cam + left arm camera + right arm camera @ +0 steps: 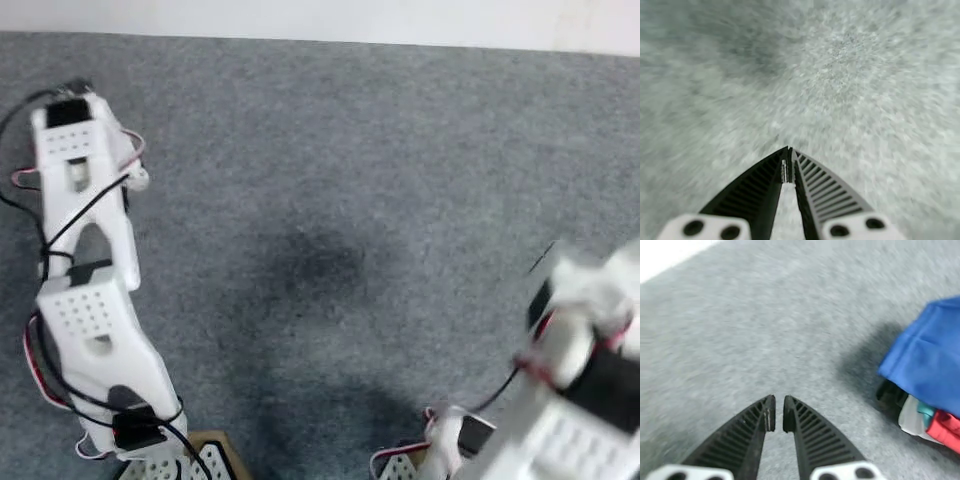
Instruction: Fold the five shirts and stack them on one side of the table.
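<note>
The left gripper [789,156] was pressed together over the table [865,75]; the right gripper [778,412] nearly so (pinching nothing), near the stacked shirts [927,365].

- High view: fixed mount above the counter [330,180], lens tilted down and forward. The arm bases sit at the near edge and a pale wall strip [320,20] at the far edge.
- Left wrist view: rides the left arm [95,300] and looks forward along its jaws, very near the grey surface.
- Right wrist view: rides the right arm [575,410] and looks along its jaws and downward from higher up, taking in folded shirts [925,375] at one side.
- Shared ground: all three views show the grey counter covering.
</note>
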Robot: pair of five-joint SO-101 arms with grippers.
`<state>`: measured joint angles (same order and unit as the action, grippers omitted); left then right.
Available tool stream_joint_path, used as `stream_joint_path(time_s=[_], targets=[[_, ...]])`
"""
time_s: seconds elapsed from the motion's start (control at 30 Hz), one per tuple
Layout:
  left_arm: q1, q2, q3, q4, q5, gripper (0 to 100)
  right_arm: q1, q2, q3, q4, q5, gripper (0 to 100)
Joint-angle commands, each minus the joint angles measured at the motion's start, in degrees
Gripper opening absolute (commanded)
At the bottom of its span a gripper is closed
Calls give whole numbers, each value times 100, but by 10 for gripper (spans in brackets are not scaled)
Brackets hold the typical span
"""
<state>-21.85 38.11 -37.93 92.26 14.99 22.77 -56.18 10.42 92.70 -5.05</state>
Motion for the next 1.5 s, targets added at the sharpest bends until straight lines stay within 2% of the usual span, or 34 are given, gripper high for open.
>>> stream_joint_path(time_s=[0.0,0.1,0.2,0.3,0.4,0.73,0.93,1.1,1.23,1.33,1.37,1.47], targets=[[57,-1279,-40,536,-9,5,-690,-971,92,251,158,40],[57,-1895,-31,800,-9,5,-1508,-1903,796,268,747,40],[31,-2448,13,853,0,5,-2018,-2949,1631,84,1257,40],[57,-3099,242,853,0,5,-2229,-4031,2510,-295,1635,40],[57,-3864,602,853,0,5,-2264,-4945,3433,-752,1679,41],[66,-6712,2703,791,-9,6,-2229,-4708,5473,-1385,1679,41],[66,-8664,4620,-35,-9,6,-2229,-4708,6809,-1341,1679,40],[66,-10879,6642,-1116,-9,6,-2229,-4708,7785,-1341,1679,40],[57,-12831,8479,-1811,-9,6,-2220,-4699,8048,-1429,1697,38],[48,-14281,9675,-1925,-9,6,-2220,-4699,8075,-1543,1705,38],[48,-14484,9886,-1916,-9,6,-2220,-4699,8092,-1613,1705,38],[13,-13991,10149,-1908,0,6,-2220,-4699,8259,-1807,1705,38]])
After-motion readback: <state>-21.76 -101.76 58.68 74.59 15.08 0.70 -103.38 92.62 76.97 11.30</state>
